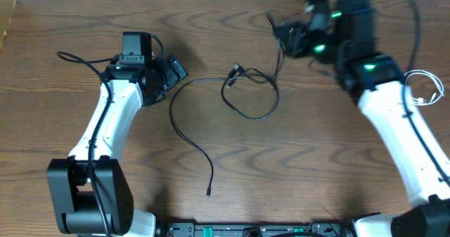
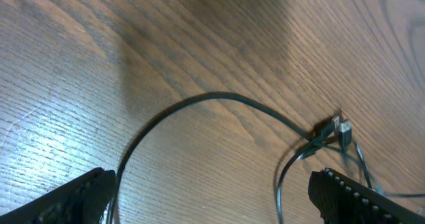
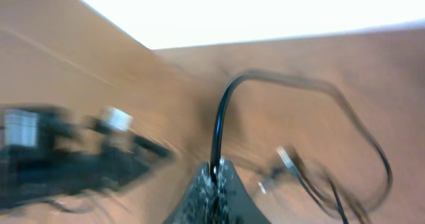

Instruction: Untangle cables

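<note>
"What's on the left?"
"The left tool [image 1: 172, 69], wide open, holding nothing. Just beside it, a long black cable [image 1: 211, 181] curves down the bench [image 1: 316, 167], plug toward the near edge."
"And to the right?"
"A looped black cable [image 1: 275, 95] goes up into the right tool [image 1: 281, 34], which pinches it. A white cable [image 1: 430, 82] lies past that arm."

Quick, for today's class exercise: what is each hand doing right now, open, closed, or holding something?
Left hand: open, holding nothing.
Right hand: closed on a black cable.
</note>
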Motion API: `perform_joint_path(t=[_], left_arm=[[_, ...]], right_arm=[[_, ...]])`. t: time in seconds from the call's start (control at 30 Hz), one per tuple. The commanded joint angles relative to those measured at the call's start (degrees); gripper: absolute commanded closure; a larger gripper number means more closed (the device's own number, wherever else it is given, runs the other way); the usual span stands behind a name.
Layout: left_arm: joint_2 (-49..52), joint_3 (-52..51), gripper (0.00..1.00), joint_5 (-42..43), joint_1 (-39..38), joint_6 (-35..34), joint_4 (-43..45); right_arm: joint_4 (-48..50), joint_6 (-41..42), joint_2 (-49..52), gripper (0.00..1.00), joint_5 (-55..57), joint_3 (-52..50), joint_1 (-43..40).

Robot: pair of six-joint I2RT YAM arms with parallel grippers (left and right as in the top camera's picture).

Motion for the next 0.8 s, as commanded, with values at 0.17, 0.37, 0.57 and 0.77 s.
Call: perform_joint_path(t=[0.17, 0.37, 0.57, 0.77], left_arm=[[0.31, -0.76, 0.02, -0.63, 0.20, 0.35, -0.13], [0.31, -0.76, 0.02, -0.63, 0.20, 0.35, -0.13], [0.31, -0.76, 0.02, -0.63, 0.20, 0.35, -0.13], [0.31, -0.76, 0.02, -0.63, 0.20, 0.35, -0.13]], right_arm=[[16.55, 6.03, -8.90, 0.99, -20.94, 0.48, -9.16], [22.84, 5.92, -13.16, 0.99, -20.57, 0.48, -11.41], [14.19, 2.69, -13.11, 0.99, -19.96, 0.46, -12.83], [-1.33, -6.05, -9.94, 0.65, -19.96, 0.46, -12.79]])
